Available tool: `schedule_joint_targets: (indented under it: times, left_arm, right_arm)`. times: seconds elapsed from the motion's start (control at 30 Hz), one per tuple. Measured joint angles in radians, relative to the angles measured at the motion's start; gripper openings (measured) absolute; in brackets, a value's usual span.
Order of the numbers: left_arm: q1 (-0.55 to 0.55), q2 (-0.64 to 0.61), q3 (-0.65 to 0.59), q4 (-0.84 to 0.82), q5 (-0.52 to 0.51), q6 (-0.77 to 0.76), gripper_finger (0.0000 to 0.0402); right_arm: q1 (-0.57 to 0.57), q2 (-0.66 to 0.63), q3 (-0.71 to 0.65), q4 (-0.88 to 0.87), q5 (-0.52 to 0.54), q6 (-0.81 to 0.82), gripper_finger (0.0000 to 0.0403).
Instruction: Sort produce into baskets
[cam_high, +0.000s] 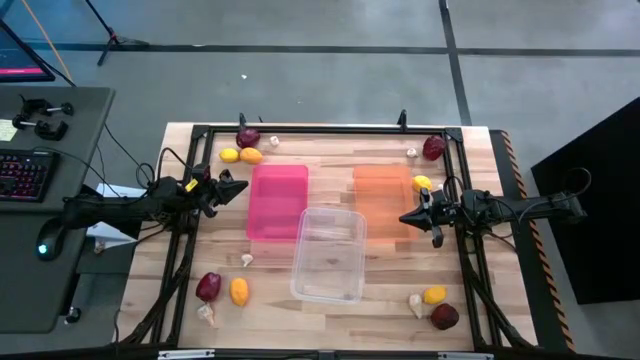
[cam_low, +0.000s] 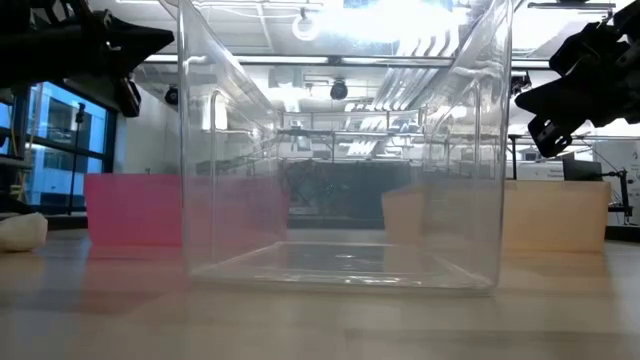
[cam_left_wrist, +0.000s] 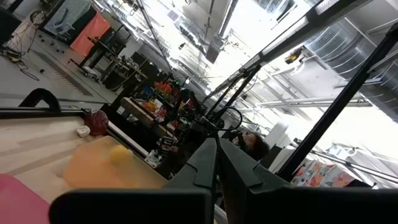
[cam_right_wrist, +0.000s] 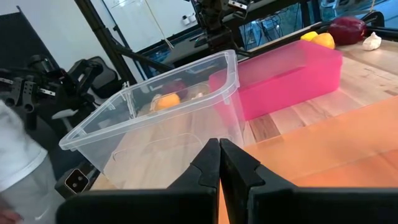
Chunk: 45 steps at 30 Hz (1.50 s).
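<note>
Clear bin (cam_high: 328, 255) lengthwise front-to-back, pink bin (cam_high: 278, 201) likewise

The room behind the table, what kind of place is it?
Probably a robotics lab or workshop: exposed ceiling ducts and lights, cluttered equipment benches, and a desk with a keyboard beside the wooden table.

We see the pale wooden slatted table (cam_high: 330, 320) evenly lit from overhead in the high view, with soft, faint shadows. In the low view, ceiling lamps blaze white through the clear, see-through plastic bin (cam_low: 340, 150), whose walls catch streaks of glare; the pink rectangular plastic bin (cam_low: 135, 208) behind it and the near table edge look blurred. The left wrist view is washed out by bright ceiling lights and tilted, with straight beams bending near its edges. The right wrist view is bright and mostly sharp.
</note>
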Motion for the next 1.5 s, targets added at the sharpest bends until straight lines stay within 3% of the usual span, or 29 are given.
schedule_joint_targets:
  times: [1.07,1.17,1.3,1.5]
  left_arm:
    - [0.000,0.000,0.000,0.004,-0.012,0.007,0.0003]
    - [0.002,0.005,0.000,0.068,-0.219,0.048,0.0003]
    - [0.002,0.005,0.000,0.138,-0.549,-0.031,0.0003]
    - [0.002,0.005,0.000,0.187,-0.791,-0.270,0.0003]
  right_arm:
    - [0.000,0.000,0.000,0.000,0.001,0.000,0.0000]
    - [0.000,0.000,0.000,0.000,0.001,0.000,0.0000]
    - [0.000,0.000,0.000,0.000,0.002,0.000,0.0000]
    - [0.000,0.000,0.000,0.000,0.005,0.000,0.0000]
